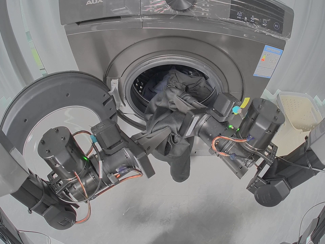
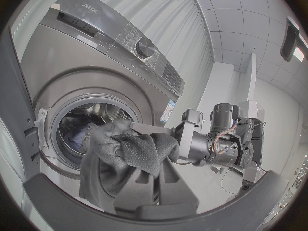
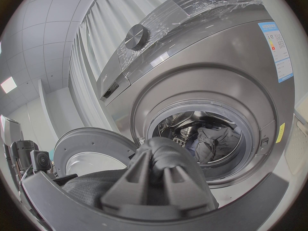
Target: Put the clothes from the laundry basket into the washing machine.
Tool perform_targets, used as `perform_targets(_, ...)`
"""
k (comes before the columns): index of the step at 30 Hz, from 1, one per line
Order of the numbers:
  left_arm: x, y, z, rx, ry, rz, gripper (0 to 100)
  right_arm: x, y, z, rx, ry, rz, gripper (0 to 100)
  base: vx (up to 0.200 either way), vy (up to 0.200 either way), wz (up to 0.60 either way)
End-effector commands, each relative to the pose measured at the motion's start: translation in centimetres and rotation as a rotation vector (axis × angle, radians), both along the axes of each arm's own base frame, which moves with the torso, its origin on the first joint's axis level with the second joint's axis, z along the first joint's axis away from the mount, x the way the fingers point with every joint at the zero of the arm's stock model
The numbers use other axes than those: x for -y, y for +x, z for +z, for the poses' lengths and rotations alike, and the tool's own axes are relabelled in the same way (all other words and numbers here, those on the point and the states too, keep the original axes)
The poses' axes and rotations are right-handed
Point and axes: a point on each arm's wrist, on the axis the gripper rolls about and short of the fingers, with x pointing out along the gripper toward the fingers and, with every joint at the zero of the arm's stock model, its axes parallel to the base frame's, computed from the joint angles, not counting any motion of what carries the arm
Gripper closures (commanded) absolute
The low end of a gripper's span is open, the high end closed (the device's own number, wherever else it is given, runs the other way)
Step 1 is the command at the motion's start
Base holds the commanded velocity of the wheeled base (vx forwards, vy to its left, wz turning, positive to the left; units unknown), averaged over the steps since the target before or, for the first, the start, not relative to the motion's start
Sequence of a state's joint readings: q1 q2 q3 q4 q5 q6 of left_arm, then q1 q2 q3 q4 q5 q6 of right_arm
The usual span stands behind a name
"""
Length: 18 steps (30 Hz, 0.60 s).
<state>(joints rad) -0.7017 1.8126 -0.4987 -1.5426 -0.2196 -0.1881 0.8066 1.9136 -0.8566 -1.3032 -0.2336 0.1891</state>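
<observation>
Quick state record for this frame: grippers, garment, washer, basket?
left gripper: shut on garment
right gripper: shut on garment
garment: dark, held by both before washer opening, tail hanging
door: open, on robot's left
drum: dark clothes inside
basket: pale, right of washer

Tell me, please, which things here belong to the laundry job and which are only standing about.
Job: dark grey garment, left hand, right hand, washing machine, its open door, clothes in the drum, laundry basket.
Not the job: curtain, energy label, plastic film on the panel.
</observation>
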Motion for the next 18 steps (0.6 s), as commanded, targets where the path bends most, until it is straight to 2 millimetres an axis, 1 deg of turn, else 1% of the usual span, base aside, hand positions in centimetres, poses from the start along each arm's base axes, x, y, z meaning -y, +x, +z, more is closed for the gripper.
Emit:
perform_targets(1, -0.1, 0.5, 0.5, 0.013, -0.016, 0.015, 100, 0.2, -0.1, -0.4, -0.017, -0.014, 0.000, 0, 0.000, 0.000, 0.00)
perform_targets(2, -0.4, 1.1, 0.8, 0.026, -0.029, 0.039, 100, 0.6, -0.1, -0.6, -0.025, -0.026, -0.009, 0, 0.000, 0.000, 0.00)
perform_targets(6, -0.7, 2.1, 1.0, 0.034, -0.039, 0.071, 100, 1.5, -0.5, -0.4, -0.025, -0.034, -0.019, 0, 0.000, 0.000, 0.00)
perform_targets(9, -0.7, 2.6, 0.9, 0.033, -0.040, 0.086, 100, 2.2, -0.7, -0.7, -0.038, -0.050, -0.032, 0, 0.000, 0.000, 0.00)
perform_targets(11, -0.7, 2.8, 0.9, 0.034, -0.043, 0.092, 100, 2.5, -0.7, -1.1, -0.050, -0.062, -0.036, 0, 0.000, 0.000, 0.00)
perform_targets(12, -0.7, 3.1, 1.0, 0.036, -0.048, 0.102, 100, 2.8, -0.8, -1.8, -0.071, -0.082, -0.042, 0, 0.000, 0.000, 0.00)
perform_targets(14, -0.6, 3.3, 1.1, 0.039, -0.054, 0.114, 100, 3.3, -0.8, -2.5, -0.091, -0.104, -0.053, 0, 0.000, 0.000, 0.00)
perform_targets(16, -0.5, 3.4, 1.1, 0.039, -0.057, 0.120, 100, 3.4, -0.8, -2.8, -0.099, -0.111, -0.055, 0, 0.000, 0.000, 0.00)
perform_targets(17, -0.7, 3.6, 1.1, 0.037, -0.059, 0.138, 100, 3.8, -0.9, -3.4, -0.119, -0.131, -0.059, 0, 0.000, 0.000, 0.00)
perform_targets(18, -0.7, 3.6, 1.2, 0.039, -0.061, 0.142, 100, 3.9, -1.0, -3.7, -0.126, -0.139, -0.062, 0, 0.000, 0.000, 0.00)
